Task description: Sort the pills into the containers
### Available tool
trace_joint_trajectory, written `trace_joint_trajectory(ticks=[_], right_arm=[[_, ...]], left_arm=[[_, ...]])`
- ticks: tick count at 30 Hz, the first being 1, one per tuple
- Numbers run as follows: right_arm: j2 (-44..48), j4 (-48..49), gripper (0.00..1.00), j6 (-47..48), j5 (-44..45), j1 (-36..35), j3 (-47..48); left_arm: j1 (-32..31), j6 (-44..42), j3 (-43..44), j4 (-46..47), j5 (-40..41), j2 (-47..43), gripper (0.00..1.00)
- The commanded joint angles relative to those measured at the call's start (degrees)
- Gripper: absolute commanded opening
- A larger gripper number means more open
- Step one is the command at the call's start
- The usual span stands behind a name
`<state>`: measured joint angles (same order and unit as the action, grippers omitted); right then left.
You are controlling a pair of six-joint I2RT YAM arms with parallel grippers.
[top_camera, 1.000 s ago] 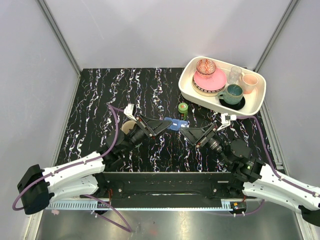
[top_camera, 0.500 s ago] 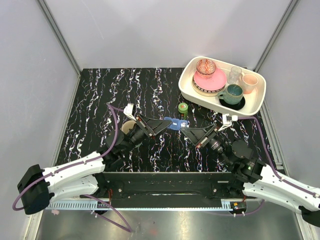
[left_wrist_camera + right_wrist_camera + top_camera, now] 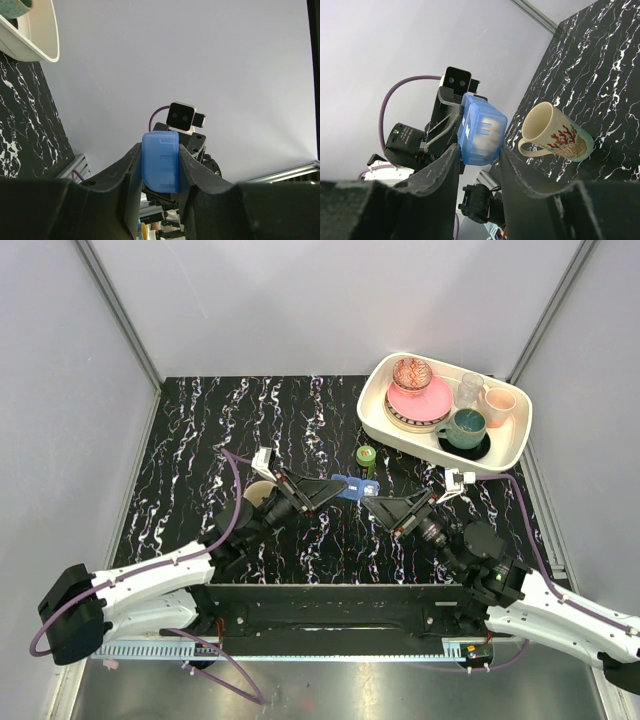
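The containers are one small blue translucent pill box [image 3: 356, 487], held in the air over the middle of the black marbled table [image 3: 200, 440]. My left gripper [image 3: 340, 486] is shut on one end of it; in the left wrist view the pill box [image 3: 160, 161] fills the gap between the fingers. My right gripper [image 3: 479, 150] meets it from the opposite side, open, a finger on each side of the pill box's [image 3: 481, 131] free end. Pale shapes show through its wall. No loose pills are in view.
A beige mug with a red coral print [image 3: 555, 132] stands upright on the table, under my left arm [image 3: 255, 492]. A small green bottle [image 3: 366, 456] stands just behind the box. At the back right a cream tray [image 3: 365, 405] holds dishes and cups.
My left arm has edged slightly to the right with the box. The right gripper has stayed at the box's free end.
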<state>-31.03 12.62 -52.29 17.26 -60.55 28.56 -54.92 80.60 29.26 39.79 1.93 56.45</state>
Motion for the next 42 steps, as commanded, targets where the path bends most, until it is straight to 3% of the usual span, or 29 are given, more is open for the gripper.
trace_joint_trajectory(ticks=[1, 2, 3, 6, 12, 13, 16, 20, 30, 42], right_arm=[[0.4, 2.7, 0.38, 1.0, 1.4, -0.1, -0.3], [0.4, 2.7, 0.34, 0.9, 1.2, -0.1, -0.4], [0.3, 2.8, 0.2, 0.8, 1.1, -0.1, -0.4], [0.0, 2.7, 0.03, 0.5, 0.6, -0.1, -0.5], [0.1, 2.7, 0.0, 0.2, 0.3, -0.1, -0.4], [0.2, 2.7, 0.12, 0.3, 0.3, -0.1, -0.4], [0.8, 2.5, 0.32, 0.4, 0.5, -0.1, -0.6], [1.9, 2.4, 0.44, 0.4, 1.0, -0.1, -1.1], [4.2, 0.9, 0.54, 1.4, 0.5, -0.1, -1.1], [4.1, 0.4, 0.58, 2.5, 4.1, -0.1, -0.7]], left_arm=[[-0.4, 2.2, 0.3, 6.3, -0.6, 1.1, 0.0], [-0.6, 2.3, 0.3, 6.6, -0.6, 1.6, 0.0], [-0.8, 2.4, 0.2, 7.1, -0.6, 1.7, 0.0], [-1.2, 2.5, 0.2, 7.6, -0.6, 2.3, 0.0], [-1.6, 2.6, 0.3, 7.8, -0.4, 2.3, 0.0], [-1.6, 2.5, 0.2, 7.8, -0.4, 2.3, 0.0], [-1.7, 2.5, 0.1, 7.4, -0.2, 1.9, 0.0], [-1.7, 2.5, 0.0, 7.1, -0.1, 1.6, 0.0], [-1.7, 2.5, 0.0, 6.7, 0.4, 1.7, 0.0], [-1.7, 2.5, 0.5, 6.8, -0.2, 2.2, 0.0]])
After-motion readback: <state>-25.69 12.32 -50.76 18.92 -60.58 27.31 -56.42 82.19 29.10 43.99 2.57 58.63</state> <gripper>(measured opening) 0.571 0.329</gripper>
